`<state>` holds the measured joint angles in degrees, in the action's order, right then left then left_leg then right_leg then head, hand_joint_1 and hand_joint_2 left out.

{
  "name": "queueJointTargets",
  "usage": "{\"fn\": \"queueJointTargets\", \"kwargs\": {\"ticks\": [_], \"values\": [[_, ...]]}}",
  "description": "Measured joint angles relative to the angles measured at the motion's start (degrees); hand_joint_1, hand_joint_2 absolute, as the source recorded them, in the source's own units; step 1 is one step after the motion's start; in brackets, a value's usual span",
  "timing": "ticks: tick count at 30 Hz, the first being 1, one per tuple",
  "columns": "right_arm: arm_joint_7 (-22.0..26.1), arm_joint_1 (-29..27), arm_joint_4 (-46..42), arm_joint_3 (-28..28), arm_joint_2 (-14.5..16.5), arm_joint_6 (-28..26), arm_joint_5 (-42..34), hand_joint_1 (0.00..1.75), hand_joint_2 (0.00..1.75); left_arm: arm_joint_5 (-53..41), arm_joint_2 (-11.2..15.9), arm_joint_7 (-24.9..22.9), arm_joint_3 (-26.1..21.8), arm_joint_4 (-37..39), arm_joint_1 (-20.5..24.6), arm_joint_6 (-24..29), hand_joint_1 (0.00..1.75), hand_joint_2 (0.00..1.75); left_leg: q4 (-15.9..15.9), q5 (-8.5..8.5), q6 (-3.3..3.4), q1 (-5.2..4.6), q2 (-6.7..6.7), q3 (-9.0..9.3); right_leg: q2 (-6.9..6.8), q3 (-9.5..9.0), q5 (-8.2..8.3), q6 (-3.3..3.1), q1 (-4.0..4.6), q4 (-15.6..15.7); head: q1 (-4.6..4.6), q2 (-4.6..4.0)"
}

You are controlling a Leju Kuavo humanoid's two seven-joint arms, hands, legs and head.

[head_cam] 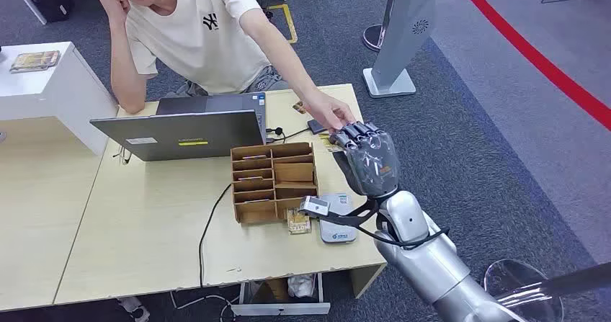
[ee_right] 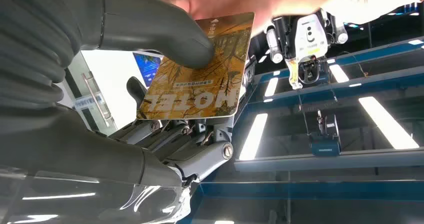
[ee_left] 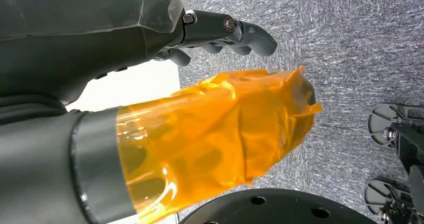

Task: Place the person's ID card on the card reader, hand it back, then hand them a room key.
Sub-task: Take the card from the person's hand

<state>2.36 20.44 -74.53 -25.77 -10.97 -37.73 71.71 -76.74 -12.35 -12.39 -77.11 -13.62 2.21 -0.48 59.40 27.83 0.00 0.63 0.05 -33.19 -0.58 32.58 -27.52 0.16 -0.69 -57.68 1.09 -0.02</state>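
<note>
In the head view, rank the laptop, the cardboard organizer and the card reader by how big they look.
1. Laptop, largest.
2. Cardboard organizer.
3. Card reader, smallest; it is partly hidden by the right robot hand's wrist, yet plainly smaller.

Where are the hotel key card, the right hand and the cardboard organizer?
hotel key card (ee_right: 200, 78): right wrist view, middle of its printed face.
right hand (head_cam: 369, 158): head view, back of the hand.
cardboard organizer (head_cam: 274, 181): head view, central dividers.

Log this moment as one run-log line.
phase: key handover | right robot hand: holds room key | person's hand: at key | left robot hand: idle
</note>
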Motion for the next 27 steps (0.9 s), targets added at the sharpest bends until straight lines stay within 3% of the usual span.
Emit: {"fn": "queueJointTargets", "kwargs": {"ticks": [18, 27], "values": [[0.4, 0.1, 0.6, 0.2, 0.6, 1.1, -0.9, 1.75, 1.75, 0.1, -0.4, 0.0, 0.0, 0.0, 0.0, -0.1, 0.00, 0.00, 0.0, 0.00, 0.00, 0.00, 0.00, 0.00, 0.00, 0.00, 0.00, 0.00, 0.00, 0.0, 0.00, 0.00], [4.5, -4.0, -3.4, 3.9, 4.0, 1.3, -14.6, 1.75, 1.75, 1.2, -1.4, 0.3, 0.0, 0.0, 0.0, 0.0, 0.00, 0.00, 0.0, 0.01, 0.00, 0.00, -0.01, 0.00, -0.01, 0.00, -0.01, 0.00, 0.00, 0.0, 0.00, 0.00]]}}
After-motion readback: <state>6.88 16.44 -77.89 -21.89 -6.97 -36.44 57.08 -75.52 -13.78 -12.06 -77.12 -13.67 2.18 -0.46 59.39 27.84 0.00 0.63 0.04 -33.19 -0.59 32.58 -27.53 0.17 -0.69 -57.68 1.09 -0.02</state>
